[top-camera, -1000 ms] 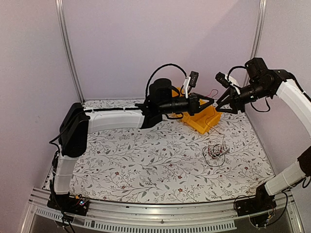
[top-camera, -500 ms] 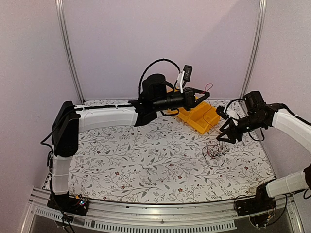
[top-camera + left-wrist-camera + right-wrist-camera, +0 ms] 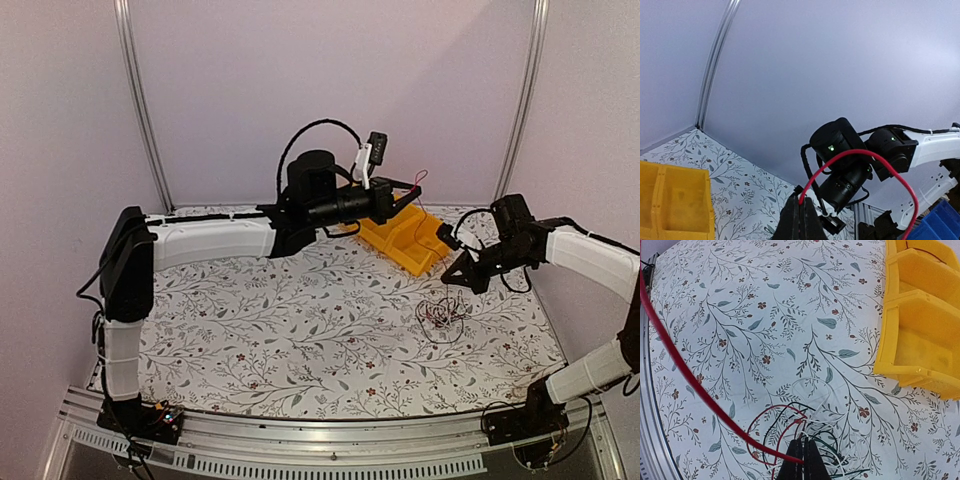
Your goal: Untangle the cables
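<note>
Just robot-side of the bin (image 3: 412,260), the cables (image 3: 443,315) lie in a loose heap: light, limp, snag-prone. Left gripper (image 3: 801,212) above the bin and right gripper (image 3: 802,449) beside it are each clamped on the red wire (image 3: 857,151). Best hold looks like free ends, not mid-loops.

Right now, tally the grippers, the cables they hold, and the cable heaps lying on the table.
Grippers: 2 (left gripper, right gripper)
Red cable gripped by both: 1
Cable bundle on the table: 1
Total: 4
</note>
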